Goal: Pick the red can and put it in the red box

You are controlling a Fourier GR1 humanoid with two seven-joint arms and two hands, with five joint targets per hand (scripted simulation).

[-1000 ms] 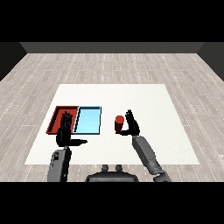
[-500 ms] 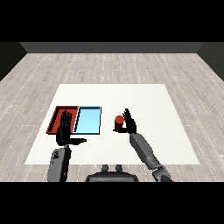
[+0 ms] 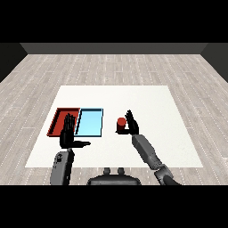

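The red can stands upright on the white table, to the right of the light blue tray. My right hand is against the can's right side, fingers raised and beginning to curl round it. The red tray lies at the left, beside the blue one. My left hand hovers open at the red tray's near edge, fingers straight up and thumb out to the right, hiding part of that tray.
The two trays lie side by side left of the table's middle. White table stretches behind and to the right of the can. Wooden floor surrounds the table.
My right hand has moved left and closed in on the can's side. The can has stayed where it was, and my left hand has shifted slightly to the right.
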